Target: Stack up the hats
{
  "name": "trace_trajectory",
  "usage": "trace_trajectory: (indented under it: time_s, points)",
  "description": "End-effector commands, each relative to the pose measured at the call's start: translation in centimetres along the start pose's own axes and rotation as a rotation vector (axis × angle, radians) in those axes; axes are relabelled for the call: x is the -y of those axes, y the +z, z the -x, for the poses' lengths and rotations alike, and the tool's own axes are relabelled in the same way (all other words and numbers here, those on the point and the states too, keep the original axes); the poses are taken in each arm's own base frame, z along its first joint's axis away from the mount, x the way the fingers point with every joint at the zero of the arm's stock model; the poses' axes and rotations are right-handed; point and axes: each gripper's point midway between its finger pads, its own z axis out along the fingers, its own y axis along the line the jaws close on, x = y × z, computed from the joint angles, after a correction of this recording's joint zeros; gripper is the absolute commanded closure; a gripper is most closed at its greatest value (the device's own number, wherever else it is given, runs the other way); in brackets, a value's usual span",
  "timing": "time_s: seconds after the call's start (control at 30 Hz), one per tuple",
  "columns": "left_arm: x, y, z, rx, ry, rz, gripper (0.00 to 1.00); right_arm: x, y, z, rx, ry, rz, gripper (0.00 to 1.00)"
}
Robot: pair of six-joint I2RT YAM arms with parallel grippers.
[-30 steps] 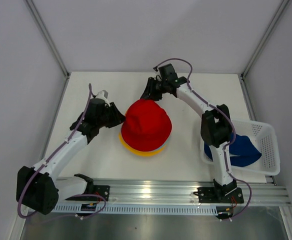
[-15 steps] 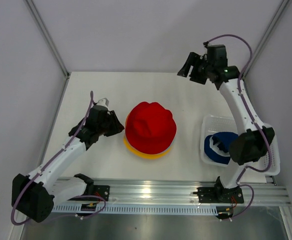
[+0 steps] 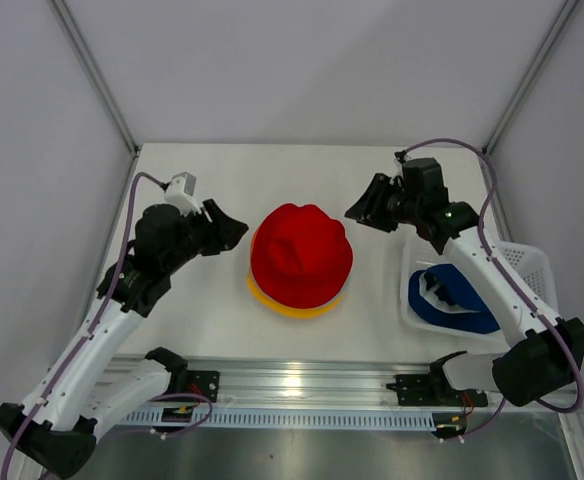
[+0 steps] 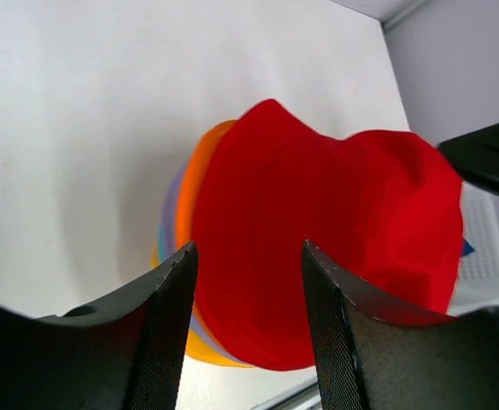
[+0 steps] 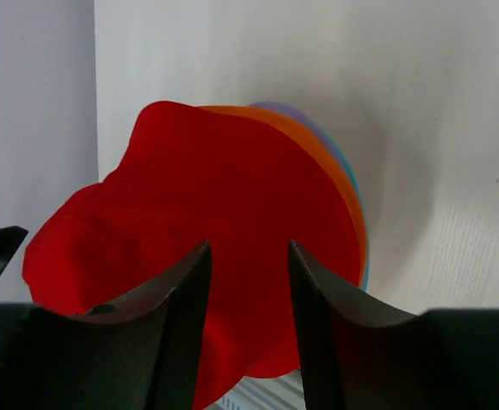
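Stack of hats (image 3: 300,262): mid-table, between the two pincers; soft bucket hats, one over another.
Top hat: red hat (image 3: 300,250), round crown creased along the top, floppy brim covering most of what lies under it.
Lower brims: yellow brim (image 3: 290,310) shows as a crescent at 6 o'clock. The left wrist view shows the orange brim (image 4: 194,184), the lavender brim (image 4: 171,201) and a teal sliver (image 4: 161,244).
Loose hat: navy blue hat (image 3: 452,305), lying in the basket, at 3 to 4 o'clock from the stack.
Mounting rail (image 3: 302,385): metal, along the near table edge, bearing both arm bases.
Basket (image 3: 532,270): white plastic mesh, at the right table edge.
Left gripper (image 3: 234,233): at 10 o'clock from the stack, just beside it, not touching; jaws apart, nothing between them.
Right gripper (image 3: 360,216): at 2 o'clock from the stack, near it; jaws apart, holding nothing.
Table (image 3: 202,180): white, matte.
In the way: the right arm crosses above the basket's near right part.
Hidden: crowns of all lower hats, under the red one.
Hard to make out: a pale patch on the navy hat.
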Motion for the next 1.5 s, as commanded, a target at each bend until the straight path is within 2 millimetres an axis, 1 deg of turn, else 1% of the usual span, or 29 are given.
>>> trace_trajectory:
  time_s: [0.0, 0.03, 0.07, 0.1, 0.2, 0.23, 0.27, 0.33, 0.4, 0.43, 0.5, 0.6, 0.67, 0.77, 0.87, 0.9, 0.97, 1.03, 1.1, 1.13, 1.17, 1.23, 1.27, 1.3, 1.33, 1.37, 1.4, 1.43, 1.47]
  points:
    - [2.5, 1.2, 0.0, -0.039, 0.027, -0.095, 0.45, -1.2, 0.2, 1.1, 0.096, 0.05, 0.027, 0.57]
    - [1.8, 2.4, -0.8, -0.076, 0.023, -0.064, 0.46, -1.1, 0.6, 0.3, 0.08, 0.05, 0.012, 0.6]
    - [1.5, 2.9, -1.3, -0.093, 0.019, -0.05, 0.46, -0.8, 0.9, 0.0, 0.077, 0.049, -0.008, 0.62]
    - [1.1, 3.5, -1.9, -0.113, 0.013, -0.036, 0.47, 0.0, 1.7, -0.5, 0.066, 0.05, -0.041, 0.62]
    - [0.8, 5.0, -4.0, -0.173, -0.002, -0.019, 0.5, 0.1, 3.3, -2.2, 0.018, 0.049, -0.046, 0.63]
    - [0.8, 5.2, -5.0, -0.194, -0.003, -0.018, 0.51, 0.2, 4.4, -2.9, -0.008, 0.042, -0.052, 0.63]
    - [0.4, 5.6, -5.9, -0.217, -0.009, -0.005, 0.52, 0.2, 4.9, -3.3, -0.023, 0.045, -0.053, 0.63]
    - [0.3, 5.9, -6.9, -0.236, -0.026, 0.009, 0.54, -0.3, 6.3, -4.0, -0.056, 0.048, -0.036, 0.63]
    - [0.2, 6.2, -8.5, -0.276, -0.045, 0.022, 0.56, -1.4, 7.0, -4.7, -0.08, 0.041, -0.003, 0.63]
    - [0.2, 6.4, -9.5, -0.3, -0.047, 0.018, 0.57, -1.7, 7.8, -4.8, -0.09, 0.036, 0.002, 0.63]
    - [0.1, 6.9, -10.7, -0.33, -0.059, 0.031, 0.59, -2.6, 8.5, -5.5, -0.115, 0.018, 0.019, 0.62]
    - [-0.7, 7.4, -12.1, -0.364, -0.07, 0.082, 0.62, -2.8, 9.8, -6.2, -0.147, 0.004, 0.011, 0.61]
    - [-1.0, 7.6, -12.4, -0.367, -0.074, 0.1, 0.63, -2.3, 10.6, -6.3, -0.152, 0.004, -0.003, 0.61]
    - [-1.6, 7.7, -12.5, -0.359, -0.073, 0.125, 0.64, -2.3, 11.4, -6.0, -0.142, -0.003, 0.0, 0.6]
    - [-2.1, 7.9, -12.8, -0.357, -0.068, 0.141, 0.64, -3.0, 12.3, -5.1, -0.135, -0.021, 0.014, 0.6]
    - [-2.5, 8.0, -13.2, -0.359, -0.061, 0.143, 0.65, -3.6, 12.7, -4.4, -0.126, -0.027, 0.025, 0.59]
    - [-2.8, 8.5, -12.9, -0.326, -0.049, 0.15, 0.64, -3.9, 13.0, -3.6, -0.115, -0.05, 0.029, 0.58]
    - [-2.1, 9.4, -11.9, -0.287, -0.044, 0.119, 0.64, -4.4, 13.3, -2.2, -0.1, -0.063, 0.036, 0.56]
    - [-2.2, 10.0, -12.2, -0.311, -0.024, 0.129, 0.65, -4.0, 13.2, -0.3, -0.076, -0.081, 0.028, 0.53]
    - [-1.6, 10.4, -11.2, -0.297, -0.02, 0.123, 0.65, -4.0, 12.9, 0.8, -0.066, -0.086, 0.02, 0.52]
    - [-1.5, 10.5, -11.2, -0.303, -0.011, 0.122, 0.65, -2.9, 12.5, 2.6, -0.034, -0.081, -0.013, 0.47]
    - [-1.1, 10.4, -10.7, -0.291, 0.006, 0.101, 0.65, -1.0, 10.9, 4.3, -0.026, -0.087, -0.076, 0.41]
    - [-1.1, 10.1, -10.4, -0.279, 0.007, 0.094, 0.64, -0.9, 9.1, 6.4, 0.03, -0.088, -0.092, 0.37]
    - [-0.4, 9.4, -9.3, -0.244, 0.008, 0.067, 0.63, 1.0, 7.4, 8.7, 0.079, -0.066, -0.133, 0.34]
    - [-0.3, 8.9, -8.9, -0.231, 0.009, 0.058, 0.62, 2.3, 5.7, 9.5, 0.095, -0.06, -0.172, 0.31]
    - [-0.4, 8.3, -8.3, -0.216, 0.005, 0.058, 0.61, 2.4, 2.6, 11.1, 0.168, -0.053, -0.194, 0.25]
    - [0.2, 7.2, -7.0, -0.174, 0.007, 0.032, 0.59, 4.6, 0.1, 12.9, 0.224, -0.018, -0.25, 0.21]
    - [0.1, 6.7, -6.3, -0.156, 0.005, 0.036, 0.58, 5.7, -2.0, 12.8, 0.231, 0.007, -0.299, 0.17]
    - [-0.2, 5.9, -5.7, -0.138, 0.022, 0.045, 0.56, 6.1, -5.4, 13.5, 0.302, 0.02, -0.339, 0.09]
